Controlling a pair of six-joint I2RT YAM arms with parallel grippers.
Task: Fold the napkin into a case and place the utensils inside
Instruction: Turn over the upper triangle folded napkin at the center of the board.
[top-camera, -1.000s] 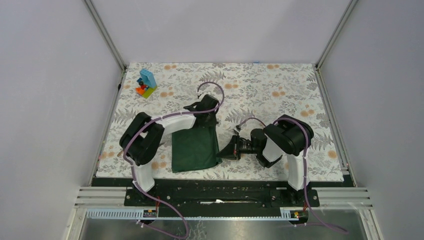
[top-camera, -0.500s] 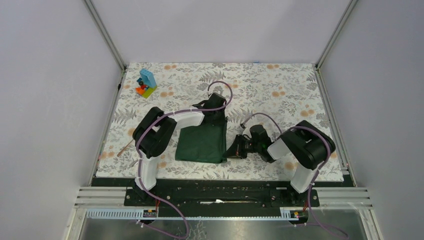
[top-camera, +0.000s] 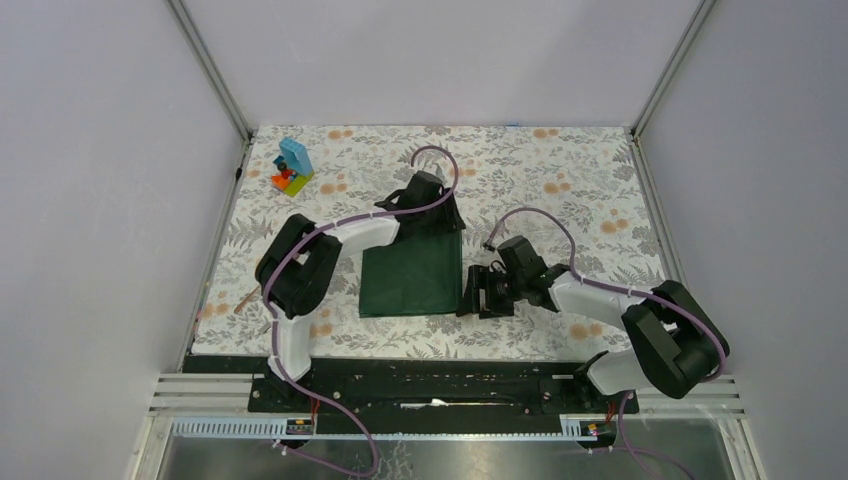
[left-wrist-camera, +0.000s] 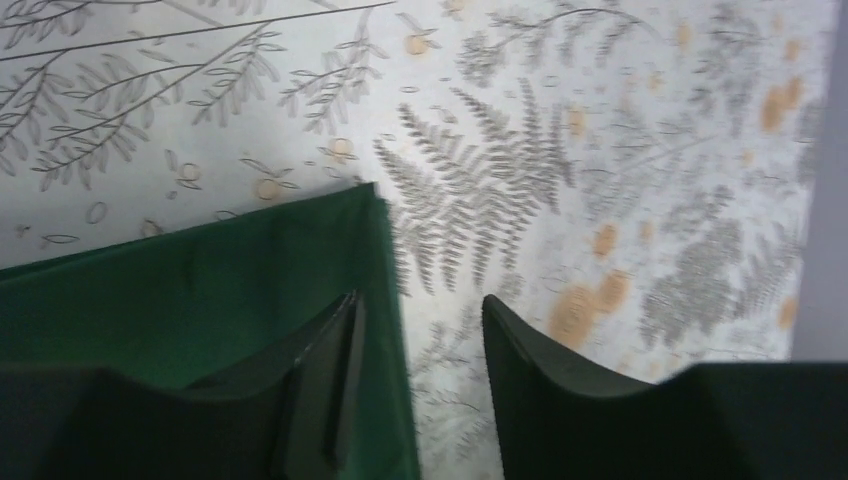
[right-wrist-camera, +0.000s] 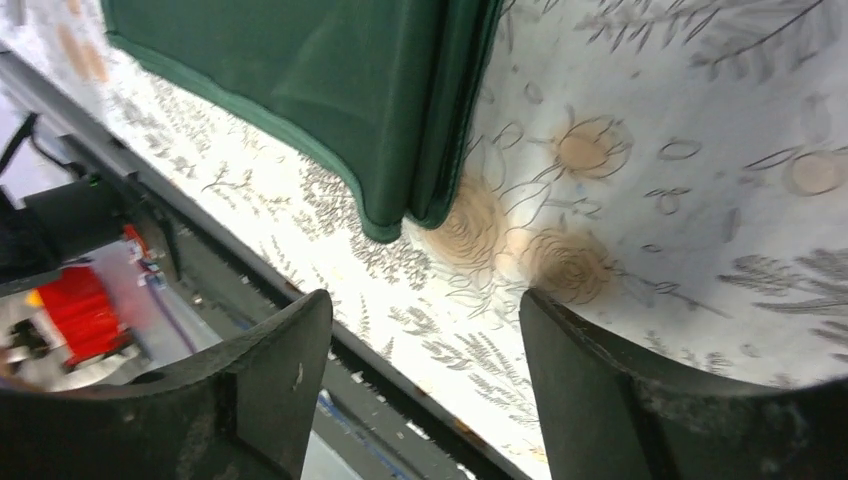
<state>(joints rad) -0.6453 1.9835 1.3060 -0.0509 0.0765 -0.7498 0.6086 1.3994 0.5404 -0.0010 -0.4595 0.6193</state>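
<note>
Napkin (top-camera: 411, 281) lies folded flat on the table (top-camera: 570, 180), long axis near-to-far. Left claw (left-wrist-camera: 420, 306) part spread, empty, at its far right corner. Right claw (right-wrist-camera: 426, 300) spread wide, empty, just right of its near right corner. Both arms equally near.

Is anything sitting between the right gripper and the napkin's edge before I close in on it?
Nothing visible does. The right gripper stands open just beside the napkin, off its right edge, and only bare floral table covering lies between its fingers and the folded corner. The toy blocks sit far away at the back left.
</note>
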